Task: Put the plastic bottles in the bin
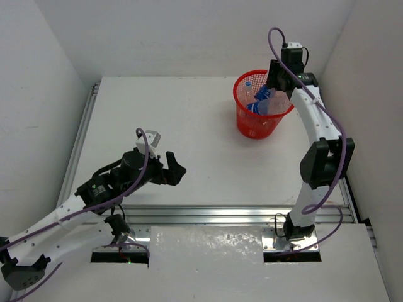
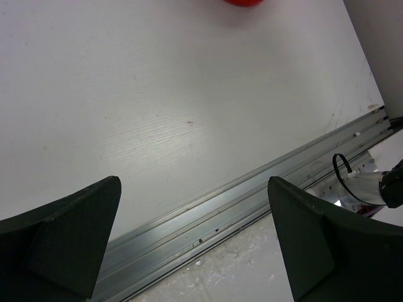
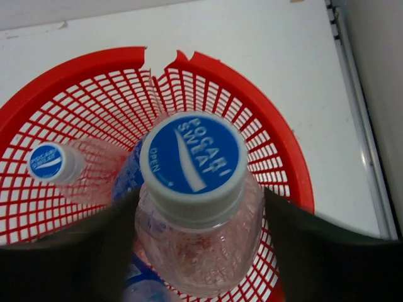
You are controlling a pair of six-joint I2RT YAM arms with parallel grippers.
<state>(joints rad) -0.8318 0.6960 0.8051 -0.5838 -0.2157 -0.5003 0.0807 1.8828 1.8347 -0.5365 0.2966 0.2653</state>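
The red mesh bin (image 1: 244, 119) stands at the back right of the table. My right gripper (image 1: 276, 83) hangs over its rim, opening around a clear plastic bottle (image 3: 200, 248) with a blue and white cap, cap-up between the jaws (image 3: 198, 226) above the bin (image 3: 258, 104). Other bottles lie inside the bin: one with a blue cap (image 3: 55, 165) at the left, and blue-labelled ones (image 1: 264, 104) under the one between the jaws. My left gripper (image 1: 175, 171) is open and empty over the near middle of the table (image 2: 195, 207).
An aluminium rail (image 2: 252, 189) runs along the table's front edge below the left gripper. White walls close in the table at the back and sides. The bin's base shows at the top of the left wrist view (image 2: 244, 2).
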